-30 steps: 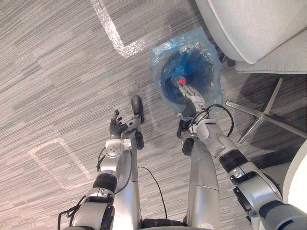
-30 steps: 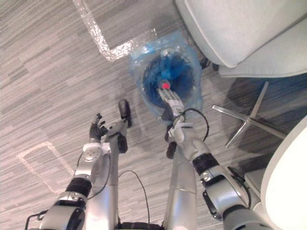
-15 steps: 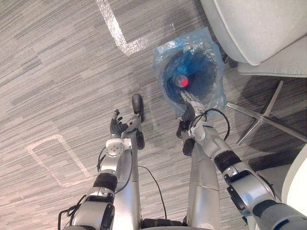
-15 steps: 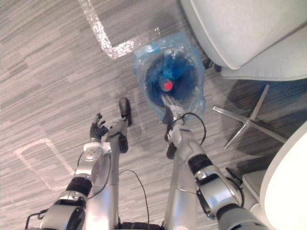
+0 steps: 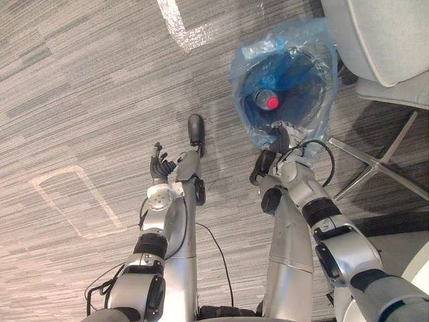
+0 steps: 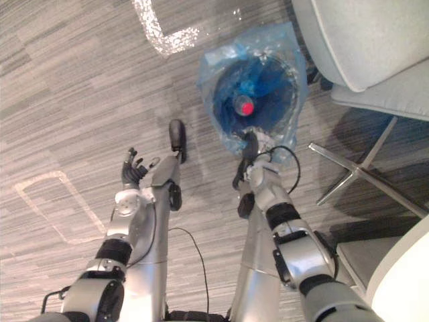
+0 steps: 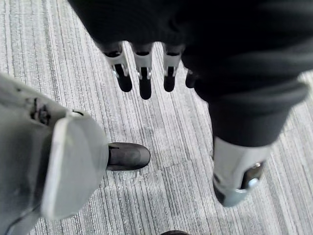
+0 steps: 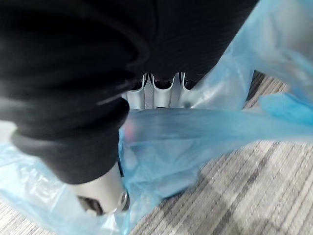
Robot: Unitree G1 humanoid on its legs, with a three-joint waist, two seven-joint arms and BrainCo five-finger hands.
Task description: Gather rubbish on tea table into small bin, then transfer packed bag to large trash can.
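Note:
A small bin lined with a blue plastic bag [image 5: 305, 50] stands on the carpet beside a chair. Inside it lies a bottle with a red cap [image 5: 271, 102]. My right hand [image 5: 278, 142] is at the bag's near rim. In the right wrist view its fingers [image 8: 159, 90] curl behind the blue film [image 8: 195, 137], and the film runs between them and the thumb. My left hand [image 5: 161, 168] hangs over bare carpet to the left of the bin, its fingers [image 7: 142, 73] straight and holding nothing.
A light grey chair [image 5: 389, 40] stands right behind the bin, its metal legs [image 5: 375, 168] spreading over the floor to the right. Tape marks [image 5: 181, 27] lie on the carpet. A white table edge [image 6: 402, 282] shows at the lower right.
My right hand has drawn back from the bottle inside the bin to the bag's near rim and curled its fingers there. The camera has shifted. The left hand stays as it was.

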